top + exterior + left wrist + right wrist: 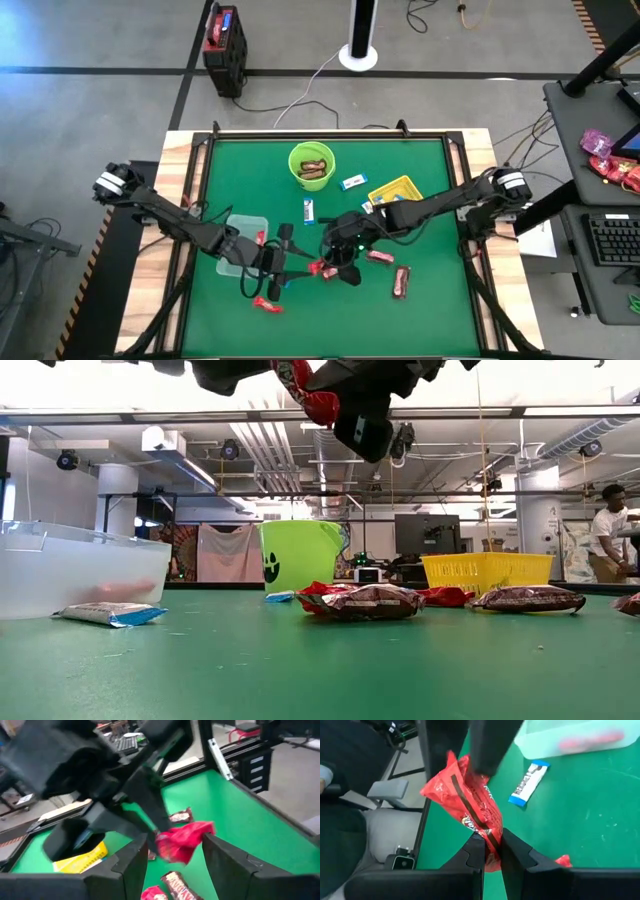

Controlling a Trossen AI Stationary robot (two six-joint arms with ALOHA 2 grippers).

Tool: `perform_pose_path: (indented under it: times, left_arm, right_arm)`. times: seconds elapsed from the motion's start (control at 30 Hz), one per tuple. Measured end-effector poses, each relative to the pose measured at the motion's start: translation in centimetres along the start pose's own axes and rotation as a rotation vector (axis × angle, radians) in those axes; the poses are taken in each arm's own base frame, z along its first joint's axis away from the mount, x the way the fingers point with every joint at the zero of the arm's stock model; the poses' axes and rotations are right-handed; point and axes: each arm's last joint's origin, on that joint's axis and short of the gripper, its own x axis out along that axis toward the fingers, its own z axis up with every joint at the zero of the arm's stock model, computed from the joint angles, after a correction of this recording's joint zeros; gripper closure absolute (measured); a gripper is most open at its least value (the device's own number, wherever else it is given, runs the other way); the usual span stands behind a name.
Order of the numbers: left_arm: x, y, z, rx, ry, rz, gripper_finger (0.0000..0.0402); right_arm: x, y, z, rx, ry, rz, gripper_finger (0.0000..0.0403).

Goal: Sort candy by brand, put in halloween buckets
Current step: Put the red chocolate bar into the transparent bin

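Observation:
My right gripper (328,264) (489,842) is shut on a red candy bar (317,267) (470,805) and holds it above the table's front middle. My left gripper (296,264) (174,840) is open, its fingers on either side of the same bar (182,841). The lime-green bucket (311,165) at the back holds brown bars. The yellow tray (398,190) sits right of it. The clear tub (240,240) at the left holds a red bar (590,741). Brown bars (401,283) (365,602), a red bar (267,305) and blue-and-white bars (309,210) (110,614) lie on the green mat.
Another blue-and-white bar (352,182) lies between bucket and tray. The raised black frame (330,134) edges the mat. A desk with a keyboard (610,240) stands to the right. A person (608,530) stands far behind the table.

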Motion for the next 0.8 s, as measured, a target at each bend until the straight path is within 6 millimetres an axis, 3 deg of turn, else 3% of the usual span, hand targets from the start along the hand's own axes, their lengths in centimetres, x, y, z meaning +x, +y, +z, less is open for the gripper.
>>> perform_pose_path:
  times: [0.27,0.53,0.8]
  left_arm:
    - [-0.03,-0.06,-0.01,0.002,-0.005,-0.028,0.0272]
    - [-0.03,0.01,-0.14,-0.002,0.012,0.003,0.0390]
    - [-0.30,0.29,0.55,-0.017,0.052,0.013,0.0400]
  right_arm:
    - [-0.31,-0.37,0.19,-0.005,-0.005,-0.004,0.0374]
    - [-0.15,-0.46,0.11,-0.036,-0.001,-0.006,0.0364]
    - [-0.15,-0.43,0.23,-0.035,-0.016,-0.009,0.0303]
